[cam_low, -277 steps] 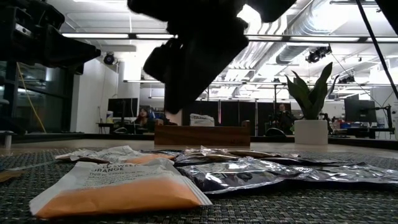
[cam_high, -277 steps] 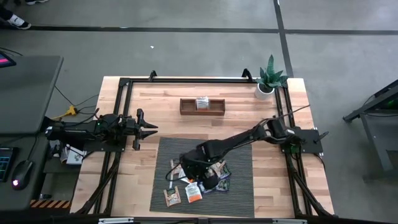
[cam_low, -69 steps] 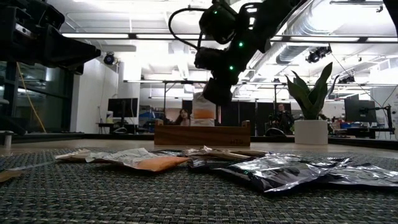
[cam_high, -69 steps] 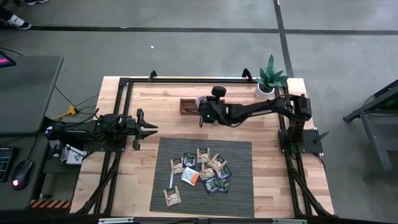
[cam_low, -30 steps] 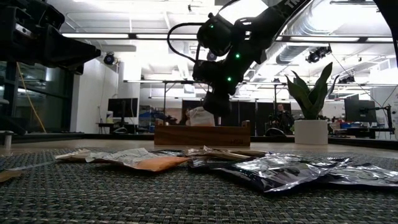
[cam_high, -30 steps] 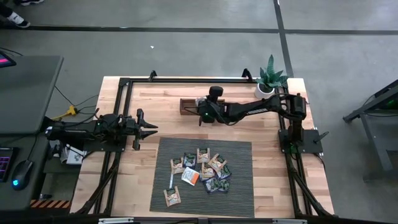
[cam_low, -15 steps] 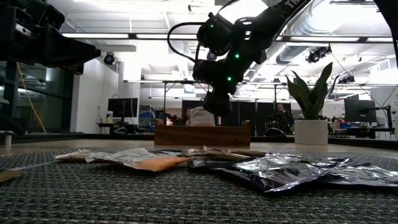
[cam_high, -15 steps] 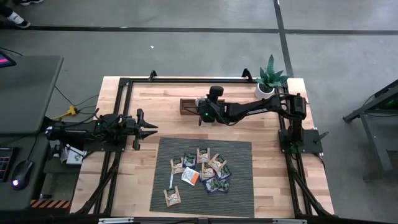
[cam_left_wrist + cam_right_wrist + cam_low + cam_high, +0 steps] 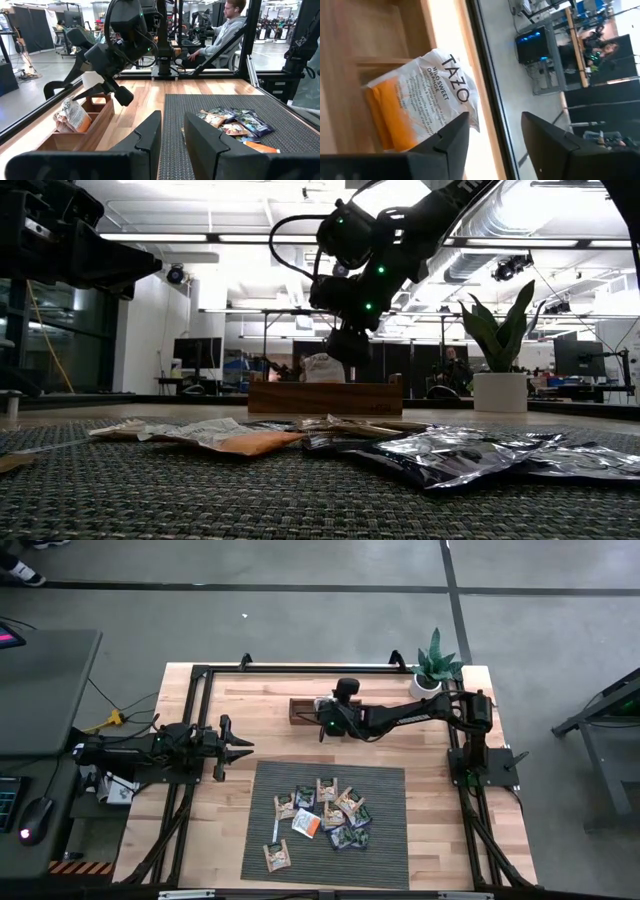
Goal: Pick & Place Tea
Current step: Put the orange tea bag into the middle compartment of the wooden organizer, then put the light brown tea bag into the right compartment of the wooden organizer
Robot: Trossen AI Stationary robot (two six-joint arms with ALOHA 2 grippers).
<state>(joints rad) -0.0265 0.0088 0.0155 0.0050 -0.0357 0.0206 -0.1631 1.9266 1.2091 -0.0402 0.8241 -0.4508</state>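
Observation:
Several tea sachets (image 9: 322,815), orange, tan and dark, lie in a loose pile on the grey mat; the same pile (image 9: 232,122) shows in the left wrist view. My right gripper (image 9: 325,718) hangs open over the wooden tray (image 9: 300,712) near the table's far edge. In the tray, an orange and white sachet (image 9: 415,110) leans against the wall beside one finger of the right gripper (image 9: 495,120), not between the two. Sachets (image 9: 72,115) stand crumpled in the tray's middle compartment. My left gripper (image 9: 245,748) waits open at the table's left, off the mat.
A potted plant (image 9: 435,665) stands at the far right corner. The grey mat (image 9: 390,850) covers the near middle of the table. Black frame rails (image 9: 200,690) run along the table's edges. Bare wood lies between the mat and the tray. People sit in the room beyond.

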